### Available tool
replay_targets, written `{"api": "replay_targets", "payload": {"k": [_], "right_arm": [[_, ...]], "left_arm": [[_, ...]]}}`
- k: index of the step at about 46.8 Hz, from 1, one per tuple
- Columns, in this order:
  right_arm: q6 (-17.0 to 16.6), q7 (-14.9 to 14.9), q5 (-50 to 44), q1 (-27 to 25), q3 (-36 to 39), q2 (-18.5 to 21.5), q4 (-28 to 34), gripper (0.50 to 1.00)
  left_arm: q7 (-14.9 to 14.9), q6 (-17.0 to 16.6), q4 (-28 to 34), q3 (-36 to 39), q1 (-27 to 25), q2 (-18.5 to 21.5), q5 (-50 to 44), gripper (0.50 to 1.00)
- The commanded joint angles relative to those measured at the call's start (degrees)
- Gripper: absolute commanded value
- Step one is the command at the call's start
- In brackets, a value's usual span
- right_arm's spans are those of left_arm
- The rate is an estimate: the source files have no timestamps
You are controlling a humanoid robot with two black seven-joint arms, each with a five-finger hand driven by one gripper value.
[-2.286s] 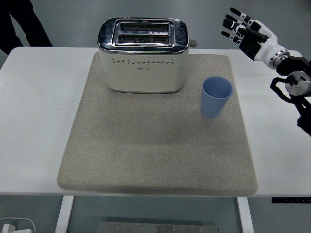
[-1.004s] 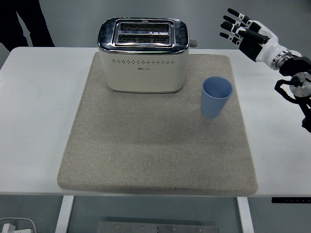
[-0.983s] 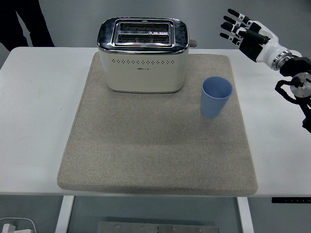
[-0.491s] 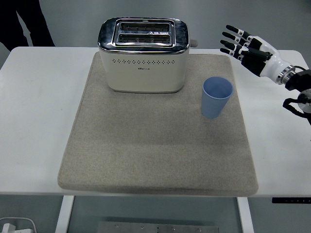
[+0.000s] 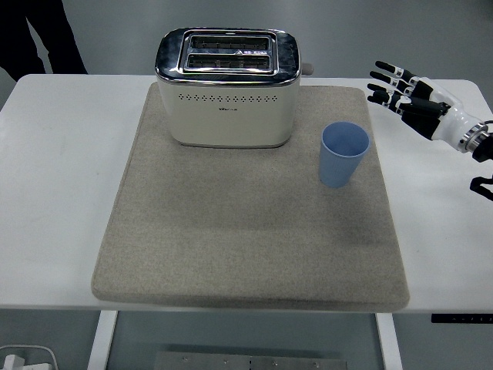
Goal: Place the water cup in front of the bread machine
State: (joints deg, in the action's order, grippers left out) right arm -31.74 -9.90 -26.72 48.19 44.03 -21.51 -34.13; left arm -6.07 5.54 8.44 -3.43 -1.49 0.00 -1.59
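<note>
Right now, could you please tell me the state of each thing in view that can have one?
Blue cup: upright, empty, on the mat right of the toaster.
Toaster: upright, slots empty.
Right hand: open, fingers spread, holding nothing, beyond the cup.
Mat: lying flat.

Grey mat [image 5: 231, 231] on white table [image 5: 54, 193], person [image 5: 31, 35] behind

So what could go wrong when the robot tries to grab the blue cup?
The blue cup is tall, narrow and stands upright, so a sideways bump from the right hand, now open and off to its right, might tip it. It also stands on the soft grey mat, which may make it wobble when set down. And the toaster sits close on its left, so a wide swing might knock into it.
</note>
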Motion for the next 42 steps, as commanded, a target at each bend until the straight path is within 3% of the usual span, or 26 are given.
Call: {"api": "replay_targets", "payload": {"k": [1,15,24,42], "right_arm": [[0.1,-0.12,-0.26,-1.52,0.26,-0.99,-1.2,0.94],[0.45,-3.28,-2.1,-5.04,0.61,-3.27,-4.89,0.938],[3.0,-4.95,-3.86,-7.85,0.61,-4.94,-8.93,0.938],[4.32,-6.27,-5.44,-13.04,3.07,-7.84,-13.77,0.938]], "left_arm": [[0.0,0.0,0.0,0.0,0.0,0.0,0.0,1.0],[0.0,0.0,0.0,0.0,0.0,0.0,0.0,1.0],[0.0,0.0,0.0,0.0,0.0,0.0,0.0,1.0],[0.0,0.0,0.0,0.0,0.0,0.0,0.0,1.0]]}}
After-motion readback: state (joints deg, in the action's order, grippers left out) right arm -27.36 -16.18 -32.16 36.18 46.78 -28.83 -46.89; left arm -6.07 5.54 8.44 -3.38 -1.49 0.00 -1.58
